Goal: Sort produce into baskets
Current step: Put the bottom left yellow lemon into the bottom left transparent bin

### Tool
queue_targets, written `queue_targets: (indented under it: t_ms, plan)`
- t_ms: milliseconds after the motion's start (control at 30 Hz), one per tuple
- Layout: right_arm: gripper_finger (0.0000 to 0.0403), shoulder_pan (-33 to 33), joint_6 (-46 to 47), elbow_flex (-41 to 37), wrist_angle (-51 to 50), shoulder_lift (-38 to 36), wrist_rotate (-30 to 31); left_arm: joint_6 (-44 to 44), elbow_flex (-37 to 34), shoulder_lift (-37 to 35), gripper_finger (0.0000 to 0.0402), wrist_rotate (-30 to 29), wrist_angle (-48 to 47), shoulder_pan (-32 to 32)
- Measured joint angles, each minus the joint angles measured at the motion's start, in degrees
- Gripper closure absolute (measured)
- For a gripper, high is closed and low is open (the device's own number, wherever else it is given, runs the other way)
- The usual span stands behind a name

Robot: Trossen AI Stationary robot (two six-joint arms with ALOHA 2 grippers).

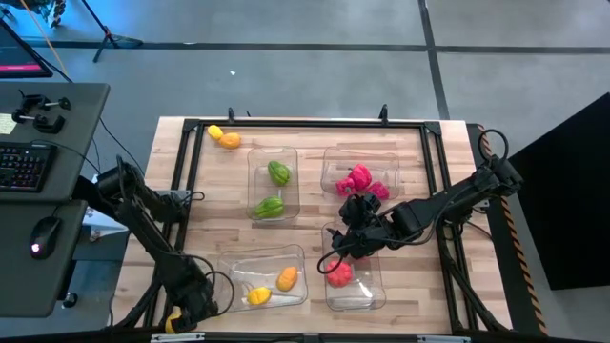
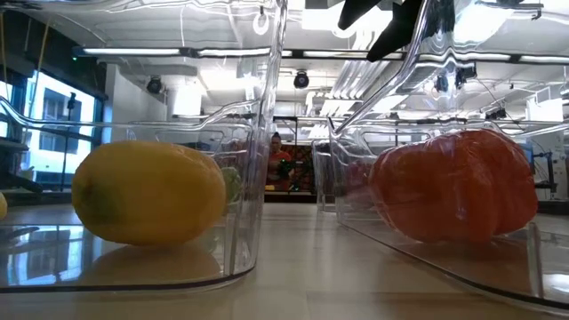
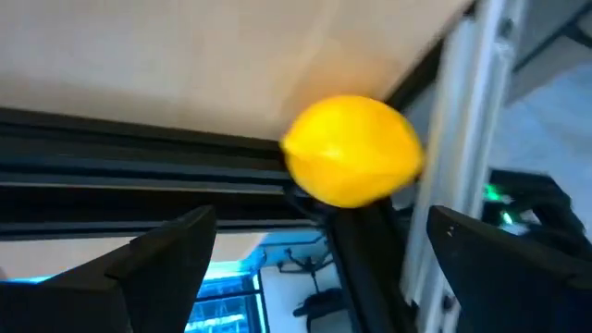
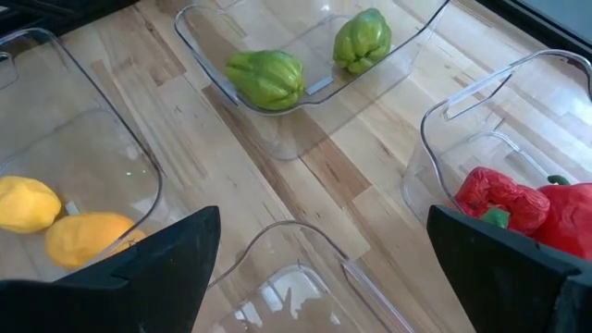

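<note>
Four clear baskets stand on the wooden table. The far left basket (image 1: 274,152) holds two green pieces (image 4: 266,79), and the far right one (image 1: 334,162) holds red-pink pieces (image 1: 360,179). A yellow piece (image 1: 257,296) and an orange piece (image 1: 287,278) lie in the near left basket (image 1: 233,262). One red-pink piece (image 1: 339,273) lies in the near right basket (image 1: 367,295). My right gripper (image 1: 341,250) hangs open above that basket, with nothing between its fingers. My left gripper (image 3: 319,220) is open at the table's near left corner. A yellow piece (image 3: 351,150) rests on the black frame rail just ahead of its fingers.
A yellow piece (image 1: 215,132) and an orange piece (image 1: 230,141) lie loose at the table's far left. A black frame rail (image 1: 305,124) runs around the table. A desk with a keyboard (image 1: 24,164) and mouse stands left of the table.
</note>
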Motion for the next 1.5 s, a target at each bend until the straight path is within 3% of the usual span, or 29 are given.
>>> queue_targets:
  t_ms: [100, 233, 333, 467, 533, 733, 1267, 1500]
  plan:
    - [0.0027, 0.0, 0.0, 0.0, 0.0, 0.0, 0.0, -0.5, 0.1, 0.0, 0.0046, 3.0, 2.1, -0.5]
    - [0.0027, -0.1, 0.0, 0.0, 0.0, 0.0, 0.1, -1.5, 0.0, -0.1, 0.0111, 4.1, 3.0, -0.3]
    - [0.0027, -0.1, 0.0, 0.0, 0.0, 0.0, 0.2, -3.5, 0.0, -0.1, 0.0193, 3.0, 2.8, 0.0]
    - [0.0027, -0.1, 0.0, 0.0, 0.0, 0.0, 0.4, -5.4, 0.0, -0.1, 0.0345, 2.6, 3.3, 0.0]
    - [0.0027, -0.1, 0.0, 0.0, 0.0, 0.0, 0.9, -6.6, 0.0, -0.1, 0.0384, 2.5, 5.0, 0.0]
    - [0.0027, -0.1, 0.0, 0.0, 0.0, 0.0, 0.9, -10.1, 0.0, 2.0, 0.0399, 2.7, 10.0, -0.6]
    - [0.0027, -0.1, 2.2, -3.1, 0.8, 0.0, -0.7, -10.8, 0.0, 4.9, 0.0401, 2.4, 10.0, -1.3]
    - [0.0027, -0.1, 4.1, -3.7, 0.9, 0.0, -0.2, -3.8, 0.1, 4.5, 0.0401, 1.3, 2.2, 1.5]
